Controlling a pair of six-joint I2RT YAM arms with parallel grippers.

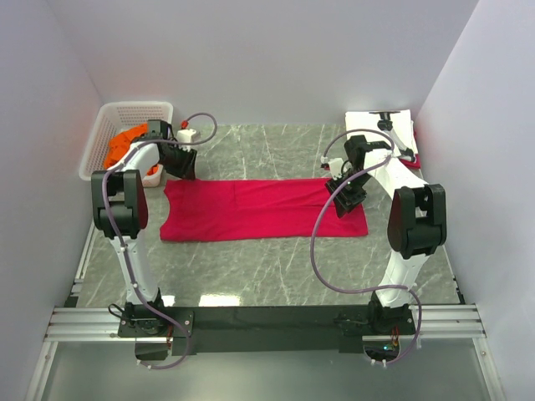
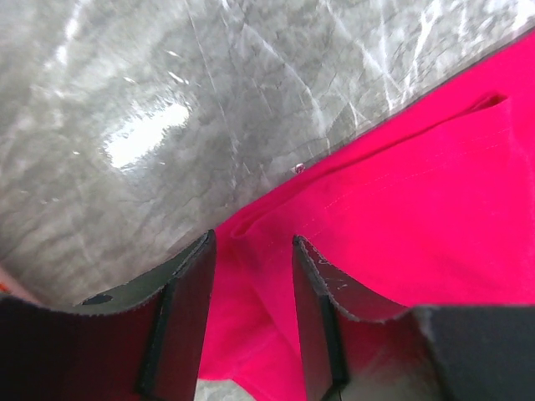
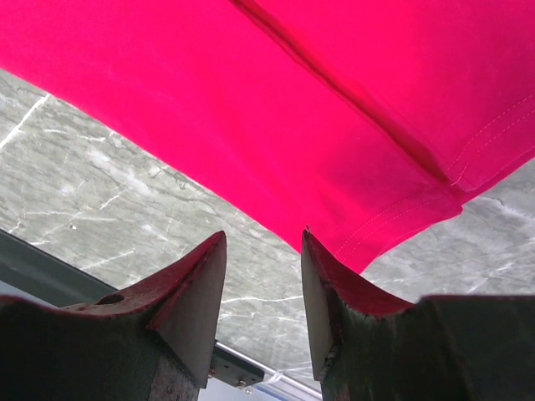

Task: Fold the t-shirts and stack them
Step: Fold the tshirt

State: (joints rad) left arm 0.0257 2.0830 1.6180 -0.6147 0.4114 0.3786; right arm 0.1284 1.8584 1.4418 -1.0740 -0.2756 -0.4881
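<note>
The crimson-red t-shirt (image 1: 259, 209) lies flat on the grey marble table as a long folded strip. My left gripper (image 1: 184, 171) hovers over its far left corner. In the left wrist view that gripper (image 2: 251, 238) is open, and the shirt's corner (image 2: 401, 200) lies under the gap between its jaws. My right gripper (image 1: 343, 203) is over the strip's right end. In the right wrist view it (image 3: 263, 236) is open above bare table, with the red hem (image 3: 251, 100) just past its fingertips. An orange t-shirt (image 1: 124, 146) sits in the basket. A white t-shirt (image 1: 389, 125) lies at the far right.
The white lattice basket (image 1: 138, 106) stands at the far left against the wall. White walls close in the table on the left, back and right. A metal rail (image 1: 267, 322) carrying both arm bases runs along the near edge.
</note>
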